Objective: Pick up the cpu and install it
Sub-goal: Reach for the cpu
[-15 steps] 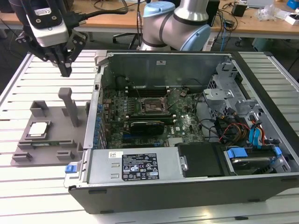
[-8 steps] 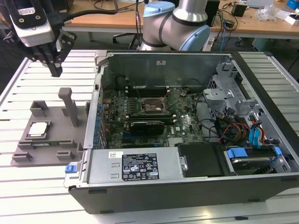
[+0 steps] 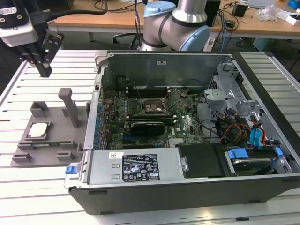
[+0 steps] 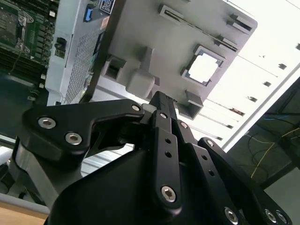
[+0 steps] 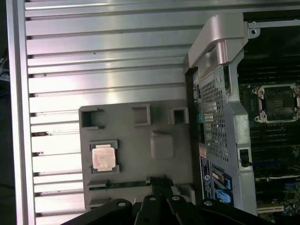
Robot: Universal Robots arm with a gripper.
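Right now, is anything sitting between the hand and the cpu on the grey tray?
Nothing visible. The hand hangs above the table, clear of the cpu, which lies uncovered in the grey tray. The tray's upright post stands to the exterior view's right of the cpu, off the line.

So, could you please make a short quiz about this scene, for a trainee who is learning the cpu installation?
1. True or false: the cpu already sits in the motherboard socket.
2. Where is the hand?
A) Inside the computer case
B) In the air by the grey fixture tray, holding nothing
C) Gripping the cpu
3. Short answer: what stands upright on the tray?

Key: 1 false, the cpu lies in a recess of the tray. 2 B. 3 a post.
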